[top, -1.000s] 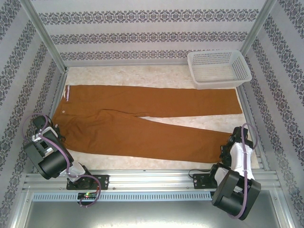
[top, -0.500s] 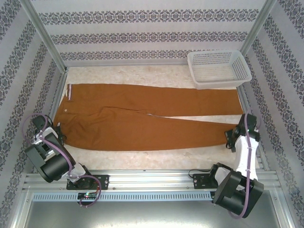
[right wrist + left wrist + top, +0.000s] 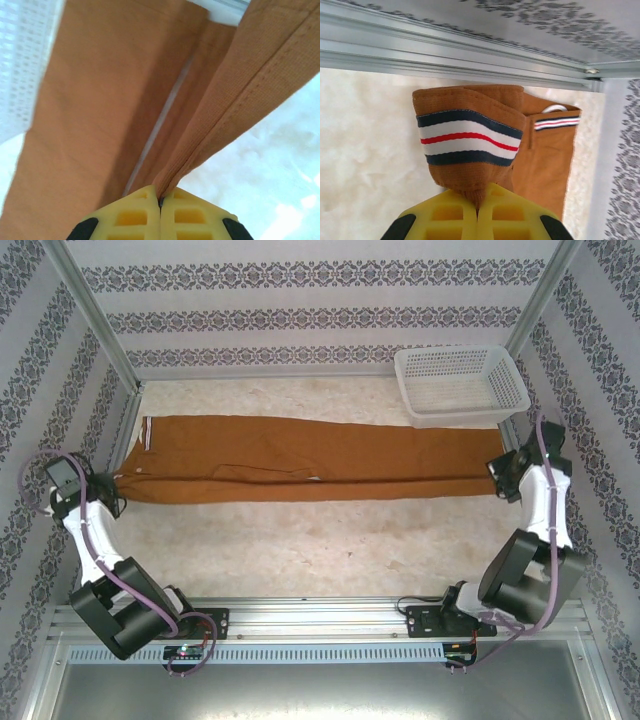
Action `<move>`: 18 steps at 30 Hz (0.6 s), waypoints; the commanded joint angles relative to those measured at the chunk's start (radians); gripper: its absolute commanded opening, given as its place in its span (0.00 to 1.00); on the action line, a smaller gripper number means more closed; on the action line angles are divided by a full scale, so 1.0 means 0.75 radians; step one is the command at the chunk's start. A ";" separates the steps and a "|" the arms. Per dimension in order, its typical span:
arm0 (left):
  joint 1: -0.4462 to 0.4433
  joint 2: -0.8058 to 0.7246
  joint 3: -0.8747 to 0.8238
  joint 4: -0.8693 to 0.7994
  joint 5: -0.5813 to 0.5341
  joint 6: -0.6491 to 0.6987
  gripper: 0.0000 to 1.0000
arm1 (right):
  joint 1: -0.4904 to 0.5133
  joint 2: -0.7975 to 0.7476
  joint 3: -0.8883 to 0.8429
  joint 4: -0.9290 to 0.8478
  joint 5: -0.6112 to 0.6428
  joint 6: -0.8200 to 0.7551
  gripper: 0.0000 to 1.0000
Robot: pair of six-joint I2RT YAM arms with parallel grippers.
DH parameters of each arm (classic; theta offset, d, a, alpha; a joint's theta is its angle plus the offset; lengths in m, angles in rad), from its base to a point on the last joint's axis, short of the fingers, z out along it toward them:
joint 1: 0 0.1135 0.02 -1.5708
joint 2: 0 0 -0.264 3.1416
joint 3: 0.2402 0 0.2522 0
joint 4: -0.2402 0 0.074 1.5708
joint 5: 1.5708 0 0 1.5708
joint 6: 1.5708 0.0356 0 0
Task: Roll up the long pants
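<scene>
- The near half of the tabletop (image 3: 320, 560) is bare. This leaves room for the later roll.
- The left gripper (image 3: 116, 480) is at the left edge of the tabletop. In the left wrist view, the left gripper (image 3: 477, 196) has its jaws fully closed on a pinch of the waistband (image 3: 470, 135), which is turned over so that the striped lining faces the camera.
- The right gripper (image 3: 498, 472) is at the right edge. In the right wrist view, the right gripper (image 3: 160, 196) is clamped tight on the stitched hem (image 3: 225, 115) of one leg, which is raised off the layer beneath.
- The pants (image 3: 300, 465) lie as a narrow band across the far half of the tabletop, from the left edge to the right edge.
- Step in hand, as judged: the lengthwise fold, one leg laid over the other, before rolling.
- Carry both ends toward the far edge at an equal rate, so the top leg does not skew.
- Hold light tension along the length, enough to prevent sagging at mid-leg.
- Lower the held edges onto the far edge of the lower leg, seam on seam, then release both ends together.
- Risk: the basket (image 3: 460, 385) stands at the far right corner, just beside the hem end. Stop the right end short of it.
</scene>
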 commanded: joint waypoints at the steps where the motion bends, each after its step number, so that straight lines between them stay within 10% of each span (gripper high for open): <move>1: 0.000 0.075 0.140 0.050 -0.057 -0.015 0.00 | -0.008 0.102 0.163 0.071 0.041 -0.059 0.00; 18: -0.210 0.633 0.671 0.120 -0.128 -0.078 0.00 | 0.046 0.569 0.655 -0.007 0.095 -0.116 0.00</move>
